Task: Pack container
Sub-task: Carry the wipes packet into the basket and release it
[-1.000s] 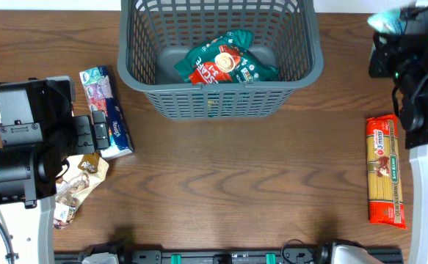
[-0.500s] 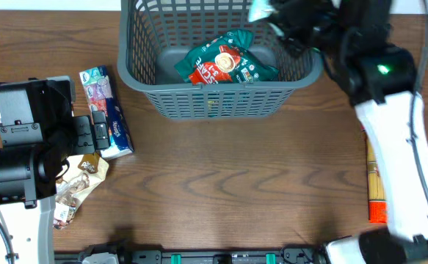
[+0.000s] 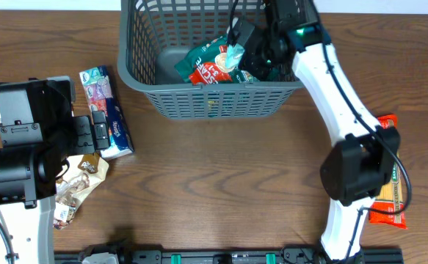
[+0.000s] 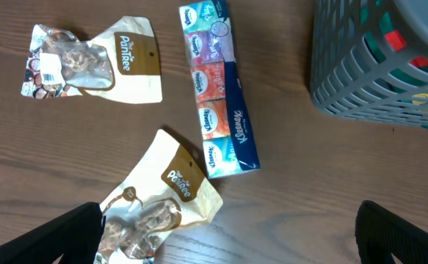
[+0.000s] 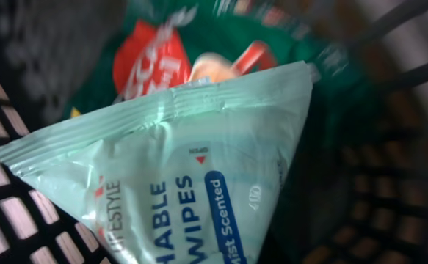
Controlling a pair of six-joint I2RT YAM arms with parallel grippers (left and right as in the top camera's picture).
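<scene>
The dark grey slotted basket stands at the table's far middle, and its corner shows in the left wrist view. A green and red packet lies on its floor. My right gripper reaches down inside the basket, starting to let go of a pale teal wipes packet. That packet fills the right wrist view, above the green and red packet. My left gripper is open and empty, hovering over the table's left side just right of a brown pouch.
A Kleenex tissue multipack lies left of the basket, also in the left wrist view. A second brown pouch lies further left. A red and yellow spaghetti packet lies at the right edge, partly under my right arm.
My right arm has swung from the far right corner over the rim and down into the basket, carrying the wipes packet. The left arm has not moved.
</scene>
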